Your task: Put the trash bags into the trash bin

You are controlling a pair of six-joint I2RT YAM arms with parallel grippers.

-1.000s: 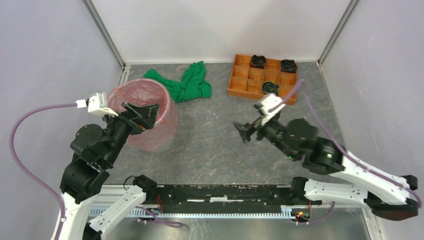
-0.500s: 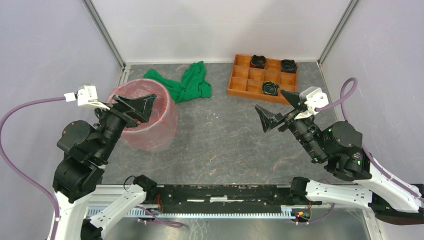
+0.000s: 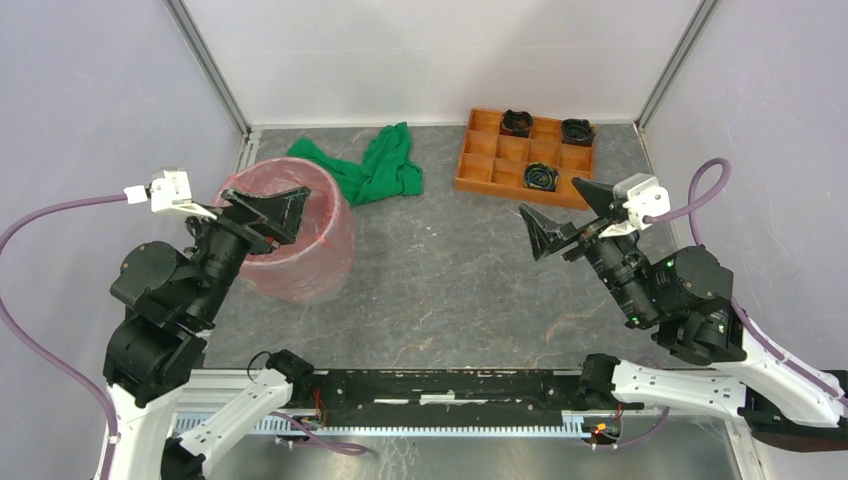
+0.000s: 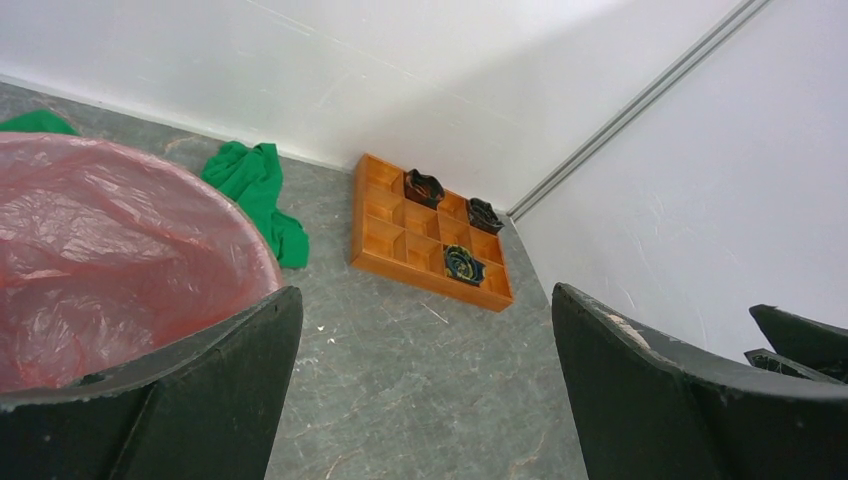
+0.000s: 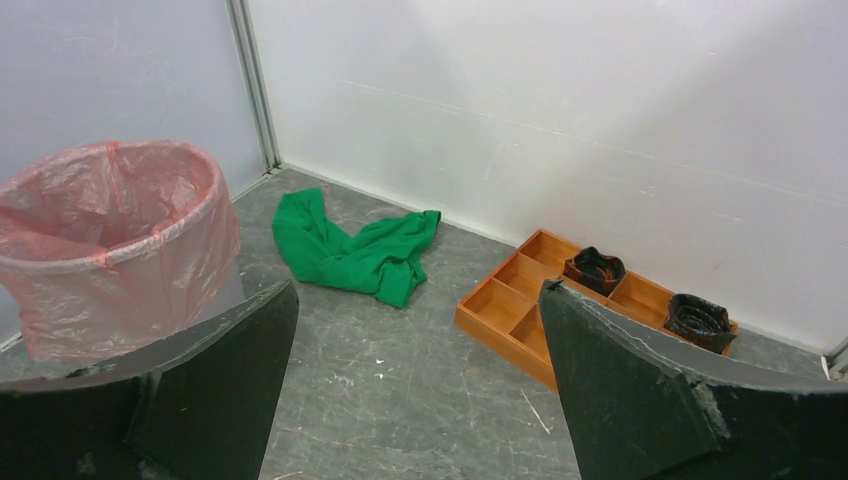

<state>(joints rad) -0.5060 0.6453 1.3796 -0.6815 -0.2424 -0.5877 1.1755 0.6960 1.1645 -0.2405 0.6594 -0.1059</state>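
The red-orange trash bag (image 3: 322, 256) lines the round trash bin at the left of the table, folded over its rim and down its outer wall. The film covers the bin except for a bit of its pale lower wall. The bag's wrinkled inside (image 4: 100, 240) fills the left of the left wrist view. From the right wrist view the lined bin stands upright, with the bag (image 5: 110, 230) at the far left. My left gripper (image 3: 272, 215) hovers open over the bin's near rim and holds nothing (image 4: 425, 300). My right gripper (image 3: 552, 198) hangs open and empty (image 5: 417, 290) above the table, near the tray.
A crumpled green cloth (image 3: 375, 165) lies behind the bin, by the back wall. An orange-brown compartment tray (image 3: 490, 172) sits at the back right with three black rolled items (image 3: 541, 176) in it. Walls close the back and both sides.
My right arm has swung from the table's middle to the right and lifted, its gripper still open. My left gripper has risen a little over the bin's rim.
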